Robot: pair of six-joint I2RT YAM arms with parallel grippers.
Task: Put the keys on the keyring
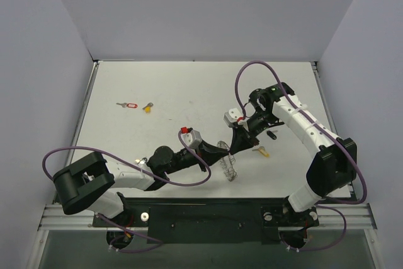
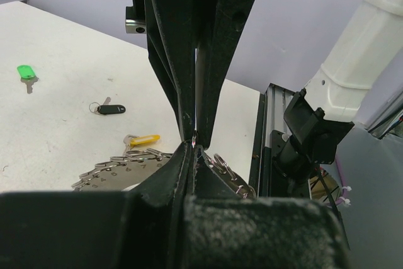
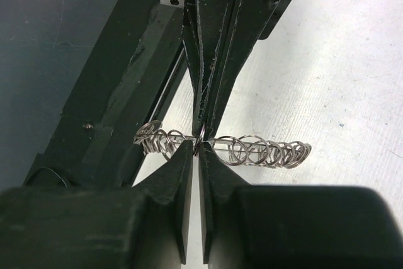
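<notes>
I see my left fingers (image 2: 165, 179) and right fingers (image 3: 171, 182) both clamped tight on the silvery coiled keyring (image 3: 264, 152).

White arms (image 1: 307, 129) with black joints (image 1: 332, 167) trail purple cables (image 1: 254, 63).

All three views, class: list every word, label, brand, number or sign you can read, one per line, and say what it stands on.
No text can be read in any view.
red key tag: pale insert, too small to read.
keyring: any marks on its coils are too blurred to read.
</notes>
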